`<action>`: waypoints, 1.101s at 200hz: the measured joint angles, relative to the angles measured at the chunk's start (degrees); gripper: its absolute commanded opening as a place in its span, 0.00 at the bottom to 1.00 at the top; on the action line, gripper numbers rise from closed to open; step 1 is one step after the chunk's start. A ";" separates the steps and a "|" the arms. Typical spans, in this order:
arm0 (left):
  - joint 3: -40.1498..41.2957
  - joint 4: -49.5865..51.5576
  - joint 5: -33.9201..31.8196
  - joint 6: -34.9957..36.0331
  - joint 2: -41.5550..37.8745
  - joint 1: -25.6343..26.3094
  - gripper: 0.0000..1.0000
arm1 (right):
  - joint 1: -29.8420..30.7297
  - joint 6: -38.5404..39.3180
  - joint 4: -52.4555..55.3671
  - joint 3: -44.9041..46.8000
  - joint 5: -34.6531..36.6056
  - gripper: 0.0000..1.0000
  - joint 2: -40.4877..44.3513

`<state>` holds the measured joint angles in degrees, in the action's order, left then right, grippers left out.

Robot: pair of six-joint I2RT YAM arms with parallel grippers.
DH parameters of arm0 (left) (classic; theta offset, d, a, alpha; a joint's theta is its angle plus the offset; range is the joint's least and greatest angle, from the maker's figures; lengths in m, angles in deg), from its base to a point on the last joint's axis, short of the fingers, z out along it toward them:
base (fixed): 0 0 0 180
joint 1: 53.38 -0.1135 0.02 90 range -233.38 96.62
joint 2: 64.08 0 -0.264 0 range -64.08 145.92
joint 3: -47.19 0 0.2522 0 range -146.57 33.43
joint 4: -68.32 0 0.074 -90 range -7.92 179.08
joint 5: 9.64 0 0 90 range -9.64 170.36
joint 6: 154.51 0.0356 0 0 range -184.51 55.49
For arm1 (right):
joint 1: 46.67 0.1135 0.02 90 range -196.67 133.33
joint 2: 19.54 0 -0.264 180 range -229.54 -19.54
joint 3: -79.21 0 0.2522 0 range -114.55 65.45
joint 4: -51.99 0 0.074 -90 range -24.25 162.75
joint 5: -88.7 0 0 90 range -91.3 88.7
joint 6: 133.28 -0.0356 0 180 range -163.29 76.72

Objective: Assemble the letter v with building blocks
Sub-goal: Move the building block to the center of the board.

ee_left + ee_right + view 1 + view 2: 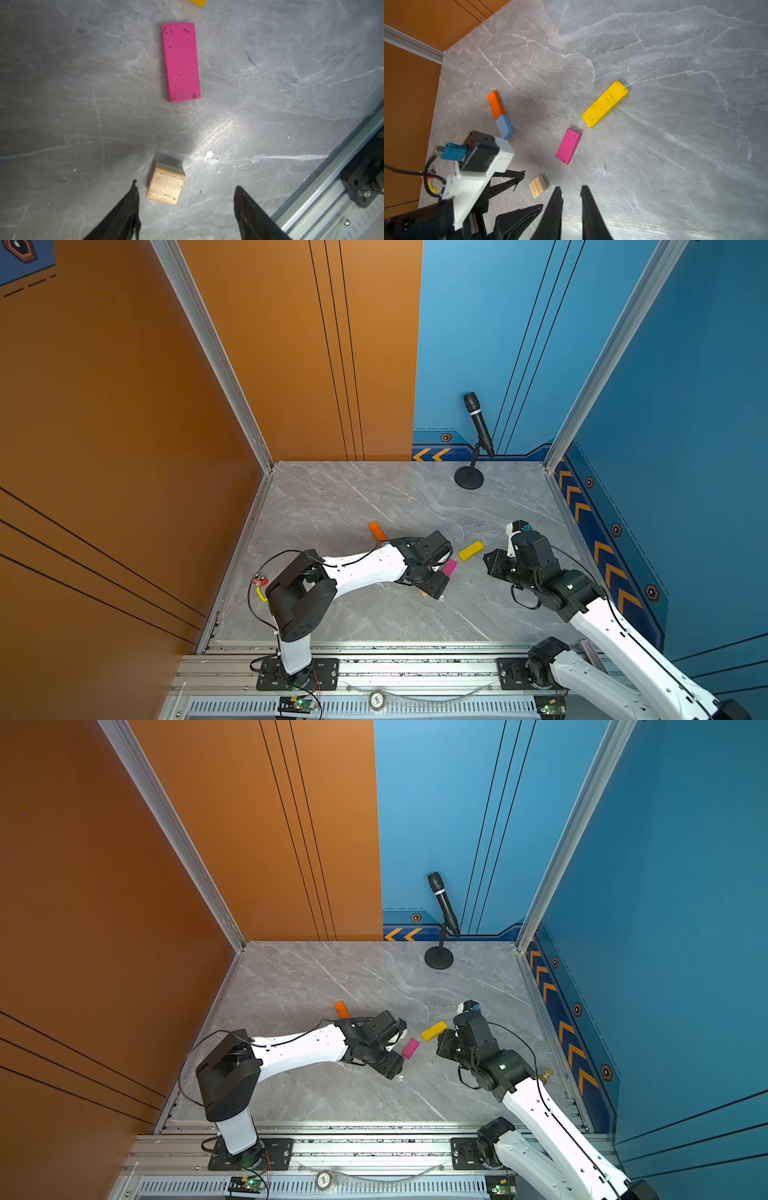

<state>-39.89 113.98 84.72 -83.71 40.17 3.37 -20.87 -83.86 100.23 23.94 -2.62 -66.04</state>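
In the right wrist view the orange block and light blue block lie end to end. The yellow block and magenta-pink block lie in a slanted line with a gap between them. The small wood block lies flat on the table, apart from the others. My left gripper is open just above the table, the wood block close by one fingertip and free of both. My right gripper hovers beside it, slightly open, with nothing between its fingers. In both top views the left arm hides the light blue block.
A black microphone on a round stand is at the back right. A small red-and-yellow gadget lies by the left wall, a brass knob by the right wall. An aluminium rail runs along the front edge.
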 measured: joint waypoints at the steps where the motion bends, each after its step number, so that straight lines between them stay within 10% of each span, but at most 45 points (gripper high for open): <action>1: -0.07 0.09 -0.07 0.07 0.02 0.02 0.74 | -0.04 0.02 0.00 0.07 0.00 0.20 0.04; 98: -4.31 8.63 -7.65 6.99 5.99 1.88 0.76 | -0.70 -0.26 -2.73 2.47 -4.02 0.21 -2.84; 220: -5.09 9.70 -10.49 8.26 8.66 1.88 0.47 | -0.70 -0.87 -3.72 3.13 -4.52 0.22 -3.74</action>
<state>-44.98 123.69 74.23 -75.45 48.83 5.25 -21.57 -84.74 96.51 27.06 -7.14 -69.78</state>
